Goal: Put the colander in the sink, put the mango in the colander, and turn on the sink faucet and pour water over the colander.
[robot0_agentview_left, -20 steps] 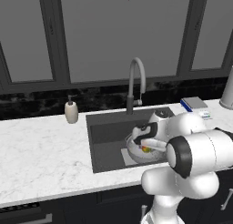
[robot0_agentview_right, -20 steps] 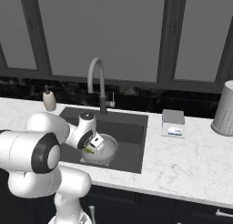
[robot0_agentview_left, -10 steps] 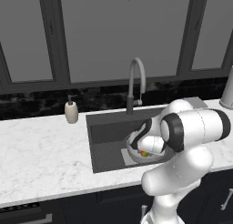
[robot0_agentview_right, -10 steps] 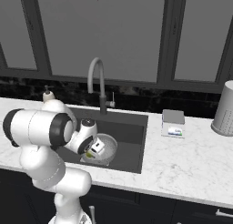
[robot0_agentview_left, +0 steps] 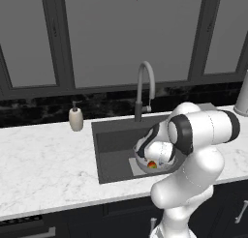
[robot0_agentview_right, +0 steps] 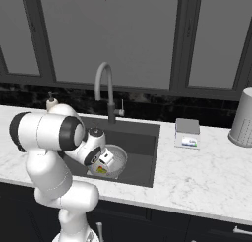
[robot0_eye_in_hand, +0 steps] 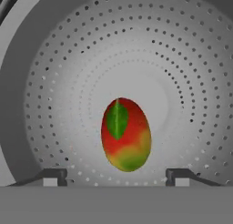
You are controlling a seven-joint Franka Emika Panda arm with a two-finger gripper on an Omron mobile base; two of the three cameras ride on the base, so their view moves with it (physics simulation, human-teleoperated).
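The light-grey perforated colander (robot0_eye_in_hand: 182, 59) lies straight below the hand, and the red, orange and green mango (robot0_eye_in_hand: 126, 135) rests at its bottom. My gripper (robot0_eye_in_hand: 116, 176) is open just above the fruit; its fingertips (robot0_eye_in_hand: 54, 176) stand wide to either side and touch nothing. From the left base view, the colander (robot0_agentview_left: 141, 160) sits in the dark sink (robot0_agentview_left: 111, 140) with the mango (robot0_agentview_left: 152, 165) in it, under my hand. The right base view shows the colander (robot0_agentview_right: 117, 158) in the sink (robot0_agentview_right: 145, 140). The faucet (robot0_agentview_left: 145, 82) arches behind the basin; no water runs from it.
A beige soap dispenser (robot0_agentview_left: 75, 118) stands left of the sink on the white marble counter (robot0_agentview_left: 43, 164). A small grey box (robot0_agentview_right: 187, 133) and a tall grey container (robot0_agentview_right: 242, 117) sit on the counter to the right. Dark windows rise behind the faucet (robot0_agentview_right: 106, 83).
The jaws have moved down over the mango, which already lay in the colander. The arm's elbow has swung upward over the sink.
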